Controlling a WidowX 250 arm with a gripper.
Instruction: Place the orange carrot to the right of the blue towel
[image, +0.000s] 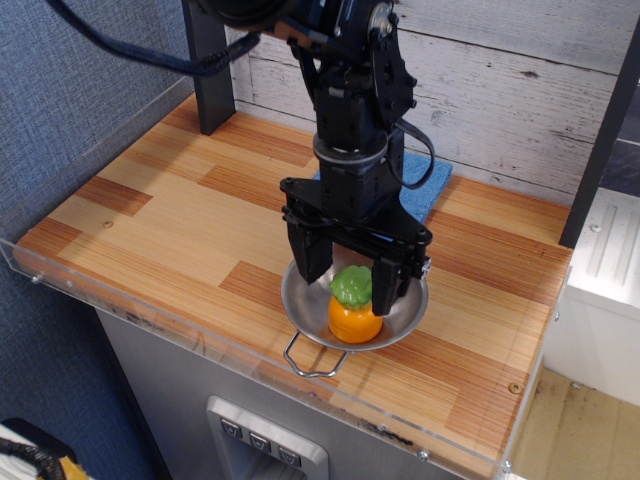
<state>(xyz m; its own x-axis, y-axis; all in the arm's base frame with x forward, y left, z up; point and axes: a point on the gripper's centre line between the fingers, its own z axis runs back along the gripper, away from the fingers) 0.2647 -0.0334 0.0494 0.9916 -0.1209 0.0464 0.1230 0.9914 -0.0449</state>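
The orange carrot (354, 316) with its bumpy green top stands upright inside a steel bowl (300, 305) near the table's front edge. My black gripper (347, 284) is open and low over the bowl, one finger on each side of the carrot's green top, with a gap on the left side. The blue towel (424, 181) lies behind the bowl near the back wall, mostly hidden by my arm.
A dark post (208, 60) stands at the back left. A clear acrylic rim (150, 310) runs along the table's front and left edges. A white unit (600, 290) sits beyond the right edge. Bare wood lies right of the towel.
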